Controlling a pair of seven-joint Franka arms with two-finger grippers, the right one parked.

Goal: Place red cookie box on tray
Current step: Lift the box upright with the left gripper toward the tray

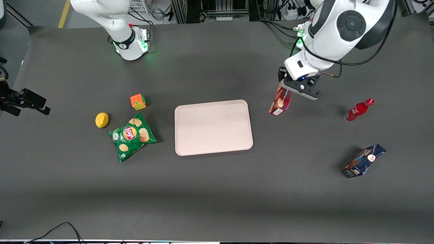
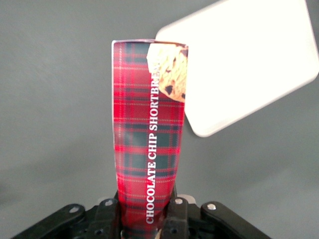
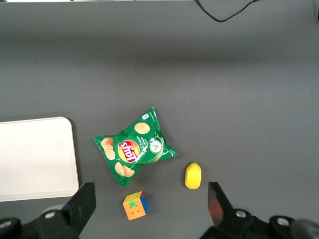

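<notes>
The pincer [image 1: 294, 88] grips the red cookie box [image 1: 280, 101] between its fingers, with the carton jutting out from them, right of centre in the front frame. The tray [image 1: 213, 127] lies just beside it, toward frame left and slightly lower, with bare tabletop between.

The dark grey table [image 1: 217, 203] carries the tray [image 1: 213, 127], just beside the gripper [image 1: 294, 88] toward the parked arm's end. Lying farther that way: chip bag [image 1: 132, 137], puzzle cube [image 1: 138, 101], lemon [image 1: 101, 120]. Soda bottle [image 1: 358, 109] and blue snack box [image 1: 363, 160] lie toward the working arm's end
</notes>
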